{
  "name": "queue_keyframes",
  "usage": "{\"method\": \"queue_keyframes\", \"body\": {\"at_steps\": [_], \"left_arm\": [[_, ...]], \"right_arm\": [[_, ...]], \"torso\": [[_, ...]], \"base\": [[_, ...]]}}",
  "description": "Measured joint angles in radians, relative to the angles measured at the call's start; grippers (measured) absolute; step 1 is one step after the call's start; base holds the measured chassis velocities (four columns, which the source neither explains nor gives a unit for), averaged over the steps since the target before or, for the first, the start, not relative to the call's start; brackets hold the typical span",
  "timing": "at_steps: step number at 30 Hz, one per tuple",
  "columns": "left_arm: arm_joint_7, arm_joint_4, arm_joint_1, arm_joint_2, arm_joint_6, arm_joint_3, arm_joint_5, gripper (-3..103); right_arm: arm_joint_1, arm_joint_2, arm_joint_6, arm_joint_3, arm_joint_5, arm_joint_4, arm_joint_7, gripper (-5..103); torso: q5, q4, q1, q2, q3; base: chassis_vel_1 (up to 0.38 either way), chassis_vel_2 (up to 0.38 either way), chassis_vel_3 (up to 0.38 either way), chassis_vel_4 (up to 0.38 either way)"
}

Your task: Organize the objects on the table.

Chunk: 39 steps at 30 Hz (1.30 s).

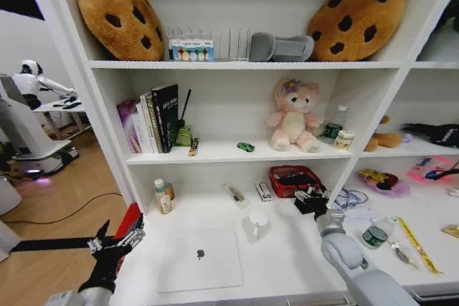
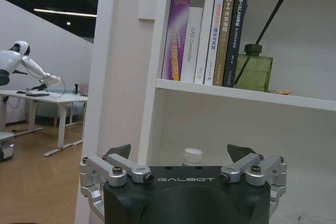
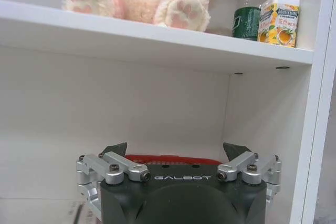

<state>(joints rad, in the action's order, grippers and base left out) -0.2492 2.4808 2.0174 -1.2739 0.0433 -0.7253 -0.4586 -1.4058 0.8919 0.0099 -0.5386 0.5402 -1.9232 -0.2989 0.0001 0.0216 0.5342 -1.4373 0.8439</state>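
- Left gripper (image 1: 115,243) hung off the desk's (image 1: 287,263) front left corner, jaws spread wide, holding nothing.
- Right gripper (image 1: 313,202) hovered over the desk's back middle, just before the red basket (image 1: 291,179), equally wide and empty.
- Closed silver laptop (image 1: 199,259) lay flat near the front edge; yellow ruler (image 1: 417,246) toward the right edge.
- White mug (image 1: 257,224) stood just behind the laptop: likely knocked by a careless reach.
- Thin lid flush on the desk: probably a slipping grasp.

Head overhead; wrists facing shelves
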Motion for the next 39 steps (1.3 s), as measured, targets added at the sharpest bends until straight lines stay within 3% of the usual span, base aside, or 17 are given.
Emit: {"method": "queue_keyframes", "body": {"at_steps": [10,16,18,23,39], "left_arm": [[0.022,0.009,0.000,0.006,0.006,-0.005,-0.014,100],[0.059,0.008,0.008,0.033,0.013,0.001,-0.022,100],[0.100,0.009,0.017,0.056,0.022,0.006,-0.030,100],[0.104,0.007,0.010,0.061,0.026,0.011,-0.041,100],[0.116,-0.001,0.007,0.061,0.052,0.015,-0.047,100]], "right_arm": [[-0.335,0.015,-0.028,-0.231,0.092,-0.234,0.071,100],[-0.427,0.025,-0.058,-0.283,0.085,-0.265,0.076,100],[-0.463,0.030,-0.124,-0.296,0.105,-0.259,0.051,100],[-0.456,0.038,-0.185,-0.285,0.141,-0.209,0.021,100],[-0.376,0.028,-0.203,-0.218,0.150,-0.057,-0.002,100]], "torso": [[-0.0004,0.0003,0.000,0.000,0.000],[-0.0003,0.0001,0.000,0.000,0.000],[-0.0001,0.0000,0.000,0.000,0.000],[0.0000,-0.0001,0.000,0.000,0.000],[-0.0001,0.0001,0.000,0.000,0.000]], "base": [[0.000,0.000,0.000,0.000],[0.000,0.000,0.000,0.000],[0.000,0.000,0.000,0.000],[0.000,0.000,0.000,0.000],[0.000,0.000,0.000,0.000]]}}
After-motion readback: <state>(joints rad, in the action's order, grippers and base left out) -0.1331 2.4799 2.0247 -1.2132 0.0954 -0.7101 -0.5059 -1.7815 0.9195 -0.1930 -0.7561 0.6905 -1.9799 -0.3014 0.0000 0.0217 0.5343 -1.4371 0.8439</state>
